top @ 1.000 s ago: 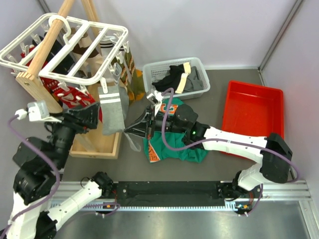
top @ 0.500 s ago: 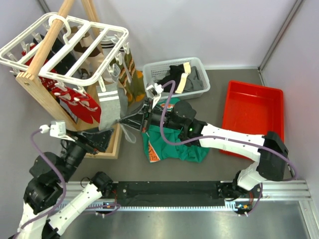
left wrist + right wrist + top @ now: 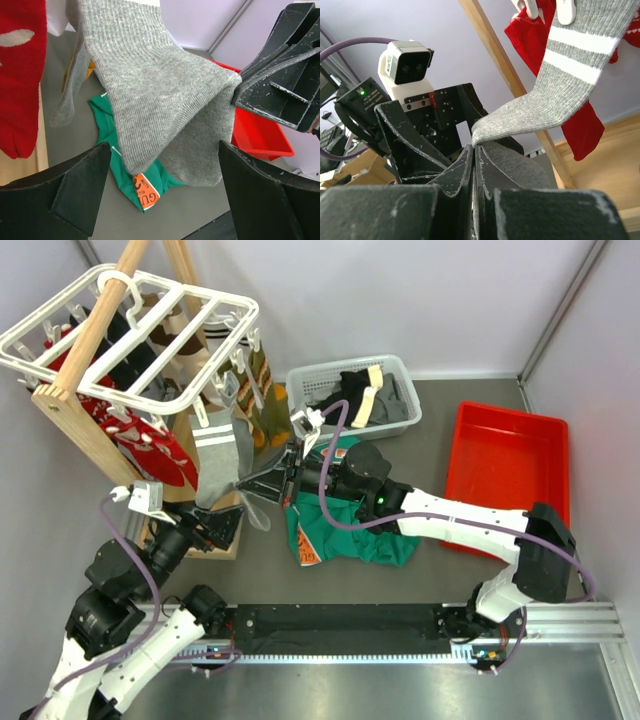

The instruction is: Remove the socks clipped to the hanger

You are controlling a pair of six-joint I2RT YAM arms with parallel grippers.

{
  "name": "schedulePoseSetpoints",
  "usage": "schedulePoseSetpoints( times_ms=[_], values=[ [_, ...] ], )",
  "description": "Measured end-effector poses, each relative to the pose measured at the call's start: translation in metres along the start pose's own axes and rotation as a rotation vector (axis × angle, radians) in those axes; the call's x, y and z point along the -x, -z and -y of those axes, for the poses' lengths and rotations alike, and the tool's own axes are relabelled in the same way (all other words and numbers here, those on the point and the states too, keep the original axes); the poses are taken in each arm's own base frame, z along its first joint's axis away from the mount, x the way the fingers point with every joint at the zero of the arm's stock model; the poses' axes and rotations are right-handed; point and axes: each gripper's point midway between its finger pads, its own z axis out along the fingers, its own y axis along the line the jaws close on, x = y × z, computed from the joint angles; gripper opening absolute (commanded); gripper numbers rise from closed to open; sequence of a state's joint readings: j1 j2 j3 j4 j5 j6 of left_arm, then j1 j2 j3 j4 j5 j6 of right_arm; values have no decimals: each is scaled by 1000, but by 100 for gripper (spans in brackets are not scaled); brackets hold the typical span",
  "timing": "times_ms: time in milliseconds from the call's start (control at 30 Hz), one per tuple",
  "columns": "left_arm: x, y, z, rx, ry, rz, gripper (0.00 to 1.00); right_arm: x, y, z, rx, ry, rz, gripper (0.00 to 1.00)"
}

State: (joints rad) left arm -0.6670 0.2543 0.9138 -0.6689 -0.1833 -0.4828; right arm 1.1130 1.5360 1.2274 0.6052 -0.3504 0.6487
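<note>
Sock (image 3: pixel 150 75) edge pinched in right hand (image 3: pixel 474 148), left hand (image 3: pixel 164 152) gaping just beside

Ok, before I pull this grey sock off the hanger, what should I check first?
1. Right jaws shut on the grey sock, at its lower end: ok.
2. Left jaws open, off the sock: ok.
3. Clip released from the cuff: not ok, it grips the cuff.
4. Red sock outside the grip: ok.
5. Hanger hooked securely on the wooden rack: cannot tell.
</note>
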Motion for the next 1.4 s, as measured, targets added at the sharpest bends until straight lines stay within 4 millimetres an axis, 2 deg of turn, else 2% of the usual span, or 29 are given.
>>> schedulePoseSetpoints(
  times_ms=[133,367,633,700,733,767,800,833,867,933,1000,1033,1067,1100,1200,1233,1400],
  values=[
    [-3,-6,2,-18,-11,4,93,0,-1,-1,6,-4,-4,0],
    [-24,-17,10,-85,-12,-43,98,-4,-4,-1,10,-27,-11,0],
    [-23,-19,10,-89,-8,-31,98,-7,-5,0,7,-39,-17,0],
    [-24,-21,6,-67,-9,-24,82,-7,-6,-2,12,-40,-16,0],
    [-24,-22,3,-55,-7,-22,70,-7,-6,-3,15,-41,-16,0],
    [-25,-23,1,-42,-7,-21,52,-8,-7,-5,18,-42,-17,0],
    [-26,-24,-1,-34,-7,-21,24,-9,-7,-6,20,-43,-19,0],
    [-26,-24,-2,-30,-7,-22,11,-10,-7,-6,21,-44,-22,8],
    [-26,-24,-1,-32,-7,-22,1,-12,-8,-6,19,-45,-28,16],
    [-27,-24,1,-44,-14,-27,0,-12,-11,-5,11,-40,-40,36],
    [-29,-23,3,-59,-17,-40,0,-6,-16,-5,0,-14,-49,49],
    [-29,-22,5,-70,-18,-45,0,-2,-18,-6,-4,3,-48,60],
    [-29,-21,7,-79,-17,-47,0,3,-20,-7,-7,20,-50,64],
    [-28,-20,10,-93,-18,-47,0,9,-22,-10,-5,38,-47,73],
    [-24,-12,17,-136,-22,-36,0,38,-33,-19,28,93,-24,86],
    [-23,-10,19,-152,-25,-31,0,49,-37,-22,51,112,-16,93],
    [-22,-3,31,-223,-42,-43,0,96,-53,-14,105,196,11,97]
  ],
)
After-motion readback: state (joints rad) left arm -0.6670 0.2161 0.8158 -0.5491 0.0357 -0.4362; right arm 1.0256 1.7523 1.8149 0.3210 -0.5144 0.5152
